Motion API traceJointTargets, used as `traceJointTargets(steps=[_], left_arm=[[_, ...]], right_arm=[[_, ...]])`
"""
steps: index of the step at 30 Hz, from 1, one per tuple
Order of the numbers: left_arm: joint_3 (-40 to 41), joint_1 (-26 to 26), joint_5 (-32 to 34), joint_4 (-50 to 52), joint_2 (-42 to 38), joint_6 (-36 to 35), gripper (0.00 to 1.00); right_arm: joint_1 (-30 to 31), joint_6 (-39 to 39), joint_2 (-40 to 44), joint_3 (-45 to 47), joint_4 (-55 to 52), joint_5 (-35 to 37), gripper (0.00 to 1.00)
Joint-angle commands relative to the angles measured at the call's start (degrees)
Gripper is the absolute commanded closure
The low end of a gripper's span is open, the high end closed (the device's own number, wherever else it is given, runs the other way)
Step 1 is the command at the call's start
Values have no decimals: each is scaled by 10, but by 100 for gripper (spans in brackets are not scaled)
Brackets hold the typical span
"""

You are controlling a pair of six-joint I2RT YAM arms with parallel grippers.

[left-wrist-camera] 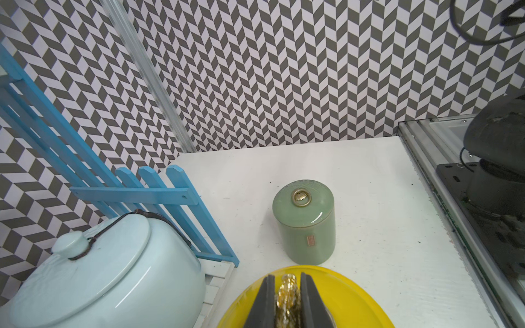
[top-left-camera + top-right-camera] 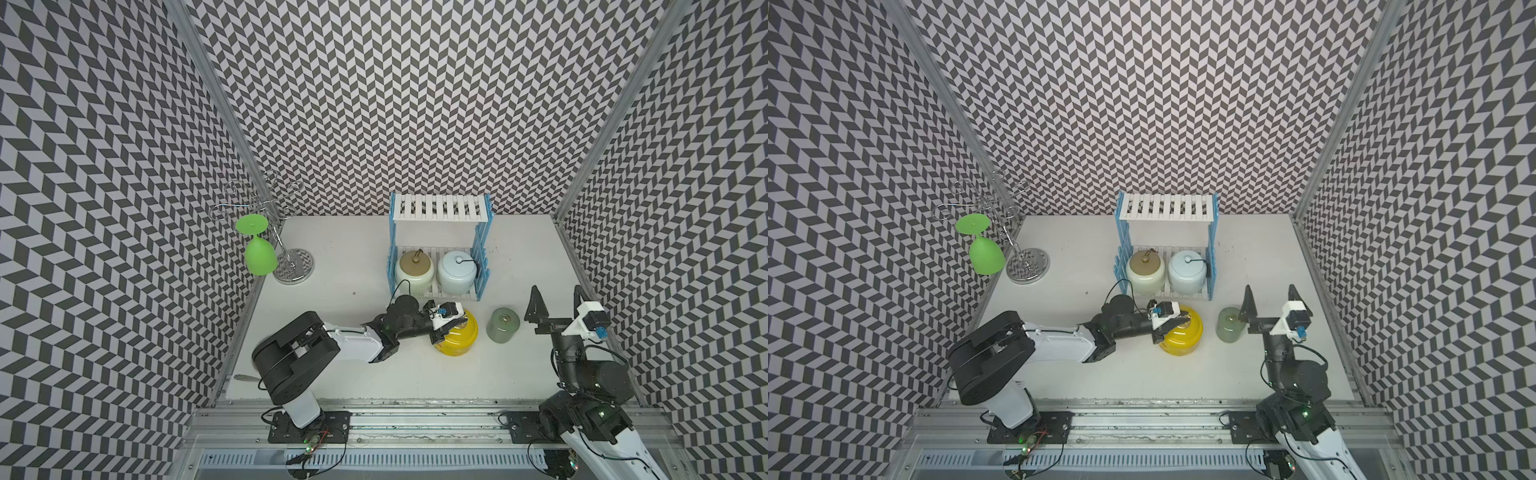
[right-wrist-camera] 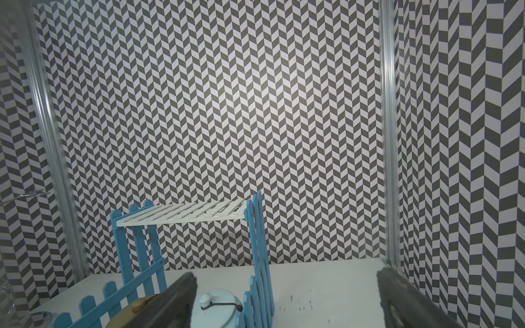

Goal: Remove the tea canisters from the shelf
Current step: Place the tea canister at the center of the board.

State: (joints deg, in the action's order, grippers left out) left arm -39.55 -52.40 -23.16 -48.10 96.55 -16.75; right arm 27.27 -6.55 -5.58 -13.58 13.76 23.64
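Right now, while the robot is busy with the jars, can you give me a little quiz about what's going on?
1. True or false: the pale blue lidded ceramic jar stands on the lower board of the white-slatted shelf with blue picket sides.
2. The left arm's fingers pinch the gold knob of which jar? A) cream ceramic jar with tan lid B) wide glossy yellow ceramic jar C) small sage-green cylinder jar
3. How many jars stand on the shelf?
Key: 1 true; 2 B; 3 two.
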Motion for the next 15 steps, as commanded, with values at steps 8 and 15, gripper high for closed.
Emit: traceJointTargets(steps=[8, 15], left_arm=[[-65, -18, 16, -103, 24, 6, 100], [-59, -29, 29, -98, 34, 3, 100]], right_arm=[[3, -6, 13, 4, 27, 4, 0], [2, -7, 16, 4, 28, 4, 0]])
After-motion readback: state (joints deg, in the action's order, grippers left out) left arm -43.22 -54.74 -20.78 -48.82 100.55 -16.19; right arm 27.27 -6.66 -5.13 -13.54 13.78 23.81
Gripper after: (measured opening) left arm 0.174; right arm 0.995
